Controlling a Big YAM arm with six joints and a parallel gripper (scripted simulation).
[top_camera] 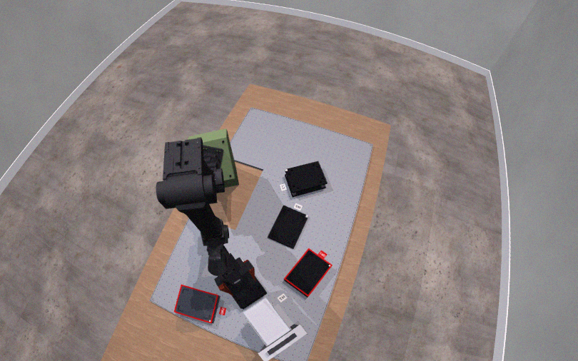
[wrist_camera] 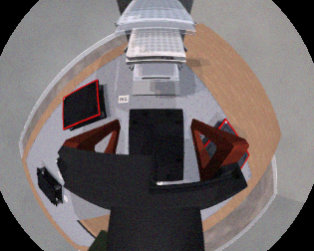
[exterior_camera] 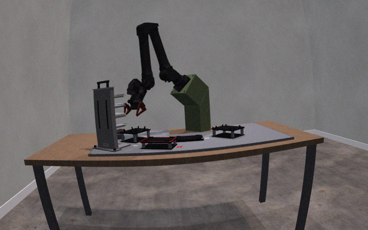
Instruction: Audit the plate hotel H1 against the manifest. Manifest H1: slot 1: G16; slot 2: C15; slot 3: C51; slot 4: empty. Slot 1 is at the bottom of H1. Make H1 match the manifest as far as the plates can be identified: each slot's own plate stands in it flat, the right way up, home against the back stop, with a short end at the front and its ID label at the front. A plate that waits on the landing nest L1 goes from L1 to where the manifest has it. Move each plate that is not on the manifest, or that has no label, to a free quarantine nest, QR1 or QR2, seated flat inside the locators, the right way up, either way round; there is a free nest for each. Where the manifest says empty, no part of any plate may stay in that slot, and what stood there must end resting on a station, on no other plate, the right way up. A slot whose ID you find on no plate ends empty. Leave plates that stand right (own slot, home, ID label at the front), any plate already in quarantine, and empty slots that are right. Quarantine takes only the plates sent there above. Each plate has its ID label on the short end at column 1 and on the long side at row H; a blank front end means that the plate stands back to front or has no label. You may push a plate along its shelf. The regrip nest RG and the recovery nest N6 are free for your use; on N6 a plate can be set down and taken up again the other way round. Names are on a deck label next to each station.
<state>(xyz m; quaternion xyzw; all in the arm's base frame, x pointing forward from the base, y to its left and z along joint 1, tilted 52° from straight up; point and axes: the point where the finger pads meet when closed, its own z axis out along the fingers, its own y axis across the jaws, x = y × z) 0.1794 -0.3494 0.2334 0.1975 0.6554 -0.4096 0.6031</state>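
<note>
The slender, matte black, six-joint robot arm [exterior_camera: 151, 51] is built of round tubular links with bulkier cylindrical joint housings. It grows from an angular olive-green pedestal [exterior_camera: 198, 111]. Its blocky black wrist carries two rust-red wedge-shaped fingers [exterior_camera: 141, 108], spread wide.
</note>
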